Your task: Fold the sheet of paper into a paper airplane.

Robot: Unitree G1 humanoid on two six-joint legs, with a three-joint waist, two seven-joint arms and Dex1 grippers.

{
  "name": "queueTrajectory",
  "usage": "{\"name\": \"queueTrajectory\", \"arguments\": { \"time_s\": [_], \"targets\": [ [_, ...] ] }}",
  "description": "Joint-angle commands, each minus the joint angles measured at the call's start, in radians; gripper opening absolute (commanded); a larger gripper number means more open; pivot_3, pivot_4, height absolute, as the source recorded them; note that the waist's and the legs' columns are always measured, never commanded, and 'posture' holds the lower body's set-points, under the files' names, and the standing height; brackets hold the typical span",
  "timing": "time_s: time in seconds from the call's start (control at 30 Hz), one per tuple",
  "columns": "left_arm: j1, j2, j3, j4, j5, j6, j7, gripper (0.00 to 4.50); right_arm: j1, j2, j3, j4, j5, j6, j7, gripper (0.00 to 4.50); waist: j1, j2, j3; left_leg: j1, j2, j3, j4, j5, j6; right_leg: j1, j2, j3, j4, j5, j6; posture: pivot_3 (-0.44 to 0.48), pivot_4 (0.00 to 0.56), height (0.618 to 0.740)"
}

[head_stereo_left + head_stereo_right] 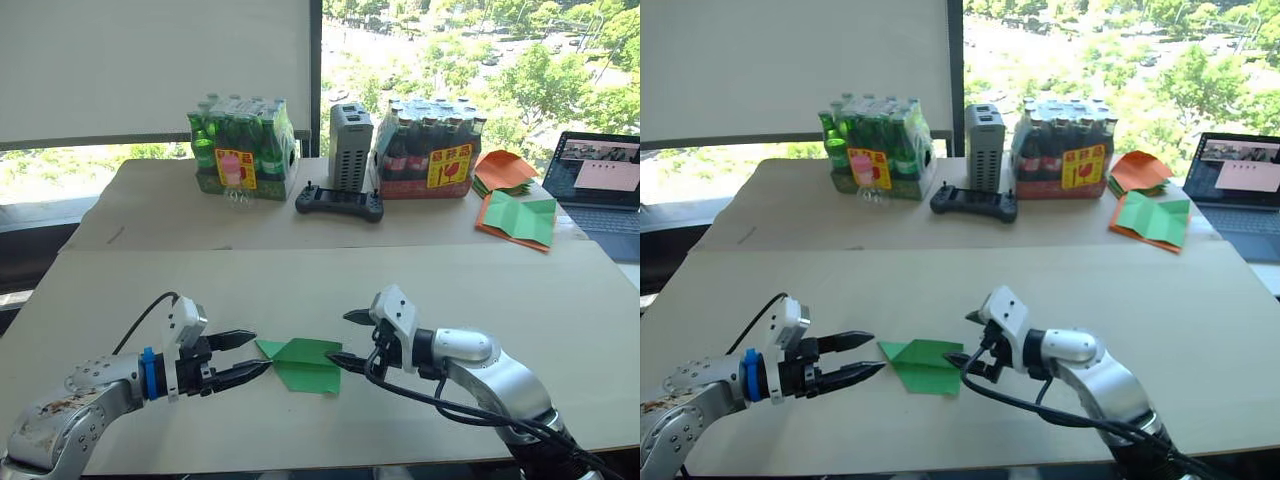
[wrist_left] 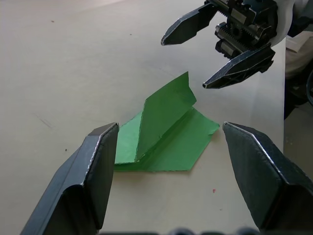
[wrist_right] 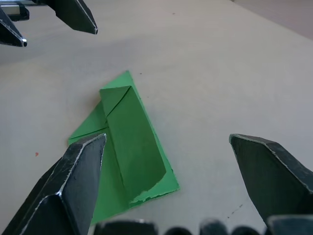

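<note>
Paper (image 1: 305,364): green, already folded to a pointed dart shape with one flap lifted; lies flat on the near surface (image 1: 450,280), between the two hands, held by neither.
Left hand (image 1: 248,355): at the paper's 9 o'clock, fingers spread and empty, lower tip at the paper's edge; contact unclear.
Right hand (image 1: 349,337): at the paper's 3 o'clock, released, fingers apart, lower tip at the paper's edge.
Why so: likely both hands flank the paper to grip it.
Around: at 12 o'clock, well apart, two bottle packs (image 1: 243,148), a grey box (image 1: 350,148), a controller (image 1: 339,202).
At 2 o'clock: orange stack (image 1: 502,170), green-orange sheet (image 1: 518,219), laptop (image 1: 598,188).
In the way: nothing near the paper.
</note>
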Motion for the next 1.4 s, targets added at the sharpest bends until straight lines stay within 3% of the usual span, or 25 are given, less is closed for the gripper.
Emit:
{"name": "queueTrajectory", "arguments": {
  "time_s": [0.03,0.23,0.33,0.57,0.67,0.7,1.0,1.1,1.2,1.4],
  "targets": [
    [-0.009,0.012,0.015,-0.031,-0.025,0.004,0.0,3.47,-0.003,0.008,0.011,-0.001,0.004,-0.039,0.009,4.5,0.001,0.0,0.0,0.0,0.0,0.0,0.0,0.0,0.0,0.0,0.0,0.0,0.0,0.0,0.0,0.0,0.15,0.678],
    [-0.027,0.014,0.015,-0.024,-0.031,0.005,0.003,3.47,0.005,0.006,0.037,0.038,-0.009,-0.067,0.019,4.5,0.001,0.0,0.0,0.0,0.0,0.0,0.0,0.0,0.0,0.0,0.0,0.0,0.0,0.0,0.0,0.0,0.15,0.678],
    [-0.037,0.016,0.01,-0.022,-0.032,0.007,0.003,3.51,0.011,0.007,0.046,0.052,-0.016,-0.09,0.024,3.72,0.001,0.0,0.0,0.0,0.0,0.0,0.0,0.0,0.0,0.0,0.0,0.0,0.0,0.0,0.0,0.0,0.15,0.678],
    [-0.07,0.022,-0.003,-0.023,-0.033,0.022,0.015,3.51,0.019,0.011,0.052,0.047,-0.017,-0.098,0.026,1.19,0.001,0.0,0.0,0.0,0.0,0.0,0.0,0.0,0.0,0.0,0.0,0.0,0.0,0.0,0.0,0.0,0.15,0.678],
    [-0.085,0.017,-0.005,-0.029,-0.04,0.035,0.024,3.51,0.019,0.012,0.054,0.042,-0.016,-0.1,0.028,0.19,0.001,0.0,0.0,0.0,0.0,0.0,0.0,0.0,0.0,0.0,0.0,0.0,0.0,0.0,0.0,0.0,0.15,0.678],
    [-0.088,0.017,-0.006,-0.028,-0.038,0.036,0.026,3.51,0.018,0.012,0.056,0.04,-0.017,-0.1,0.028,0.05,0.001,0.0,0.0,0.0,0.0,0.0,0.0,0.0,0.0,0.0,0.0,0.0,0.0,0.0,0.0,0.0,0.15,0.678],
    [-0.132,0.014,-0.02,-0.011,-0.053,0.052,0.038,3.51,-0.051,0.005,0.035,0.008,-0.034,-0.215,0.058,0.05,-0.001,0.0,0.0,0.0,0.0,0.0,0.0,0.0,0.0,0.0,0.0,0.0,0.001,0.0,0.0,0.0,0.15,0.678],
    [-0.167,0.003,0.003,0.013,-0.086,0.065,0.05,3.51,-0.118,-0.042,0.059,0.026,-0.2,-0.534,0.061,0.05,0.0,0.0,0.0,0.0,0.0,0.0,0.0,0.001,-0.001,-0.001,0.0,0.0,0.001,0.0,0.0,0.0,0.15,0.678],
    [-0.172,0.005,0.007,0.026,-0.09,0.068,0.048,3.51,-0.136,-0.058,0.095,0.081,-0.321,-0.693,0.027,0.05,0.0,0.0,0.0,0.001,0.0,0.0,0.001,0.001,-0.001,0.001,0.0,-0.001,0.001,0.0,0.0,0.0,0.15,0.678],
    [-0.188,-0.003,0.027,0.043,-0.121,0.073,0.061,3.51,-0.156,-0.132,0.151,0.28,-0.767,-1.173,-0.246,0.05,0.0,0.0,0.0,0.001,-0.001,0.0,0.001,0.001,-0.002,0.0,0.001,0.0,0.002,0.0,0.0,0.0,0.15,0.678]
  ]
}}
